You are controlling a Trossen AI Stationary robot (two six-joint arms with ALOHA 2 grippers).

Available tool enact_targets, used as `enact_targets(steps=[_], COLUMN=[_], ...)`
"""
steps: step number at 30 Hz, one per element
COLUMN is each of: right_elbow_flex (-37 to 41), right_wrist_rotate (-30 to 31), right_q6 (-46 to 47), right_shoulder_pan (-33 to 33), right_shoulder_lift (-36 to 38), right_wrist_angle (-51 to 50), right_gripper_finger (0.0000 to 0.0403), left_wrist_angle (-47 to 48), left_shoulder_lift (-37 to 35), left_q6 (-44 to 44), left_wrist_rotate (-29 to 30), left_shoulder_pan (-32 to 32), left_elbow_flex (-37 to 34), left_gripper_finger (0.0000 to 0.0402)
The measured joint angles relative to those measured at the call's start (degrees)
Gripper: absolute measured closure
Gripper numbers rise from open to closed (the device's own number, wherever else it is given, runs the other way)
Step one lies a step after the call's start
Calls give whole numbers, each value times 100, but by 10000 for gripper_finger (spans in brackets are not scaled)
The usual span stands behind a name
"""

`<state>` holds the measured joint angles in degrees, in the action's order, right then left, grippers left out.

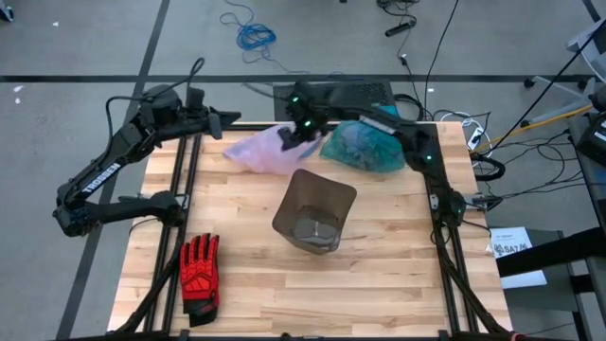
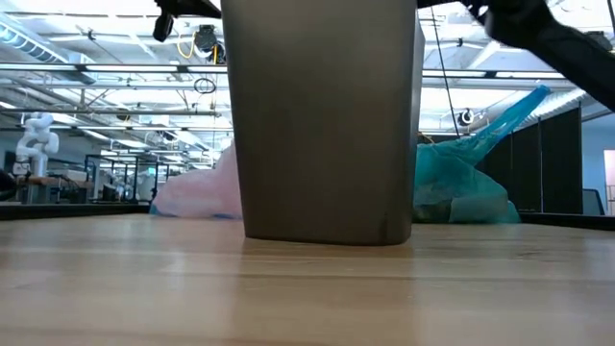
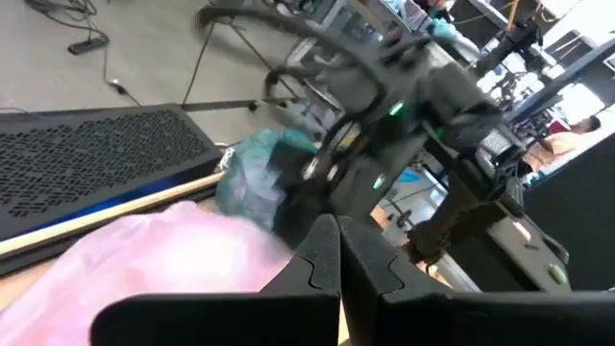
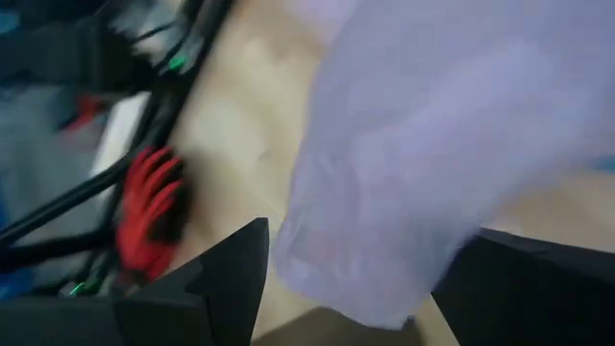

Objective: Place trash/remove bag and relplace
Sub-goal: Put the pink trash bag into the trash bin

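The teal-green bag (image 1: 365, 147) lies bulging at the table's far right, its tied tail (image 2: 524, 101) sticking up. The trash does not show on its own. A pale lilac bag (image 1: 260, 152) lies to the left of the teal-green bag, on the far middle of the table. A dark bin (image 1: 327, 180) stands unlined at the centre, nearer than both bags. My right gripper (image 1: 296, 135) hangs open over the lilac bag's right end, which sits between its fingers (image 4: 360, 231). My left gripper (image 1: 232, 118) is shut at the far left, pointing at the lilac bag (image 3: 173, 250). My right gripper comes slanting down from the far right, its open fingers (image 4: 231, 274) standing on either side of the lilac bag's end (image 4: 365, 279). Whether they touch the plastic I cannot tell. My left gripper touches nothing.
A red-and-black glove (image 1: 199, 273) lies flat at the near left of the table. A black perforated panel (image 1: 341, 95) sits just beyond the far edge. Cables and a power strip (image 1: 473, 133) lie off the right side. Bare wood shows near the front edge.
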<state>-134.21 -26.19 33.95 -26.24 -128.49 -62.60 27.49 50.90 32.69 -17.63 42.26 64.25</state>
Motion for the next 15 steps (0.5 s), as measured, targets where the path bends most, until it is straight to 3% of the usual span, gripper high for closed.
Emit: enact_targets(steps=[3,6,11,15], right_elbow_flex=[4,4,4,0], right_wrist_rotate=[-624,-932,-254,38], right_q6=[-14,58,32,164], right_shoulder_pan=[68,97,265,444], right_shoulder_lift=[-305,-384,-132,350], right_wrist_angle=[525,904,1521,2375], right_gripper_finger=[171,218,372,392], left_wrist_angle=[3,2,-18,24], left_shoulder_lift=[17,19,89,92], left_q6=[3,252,279,311], left_wrist_rotate=[9,41,166,-190], left_shoulder_pan=[0,0,67,379], left_elbow_flex=[0,0,2,2], left_gripper_finger=[401,401,401,401])
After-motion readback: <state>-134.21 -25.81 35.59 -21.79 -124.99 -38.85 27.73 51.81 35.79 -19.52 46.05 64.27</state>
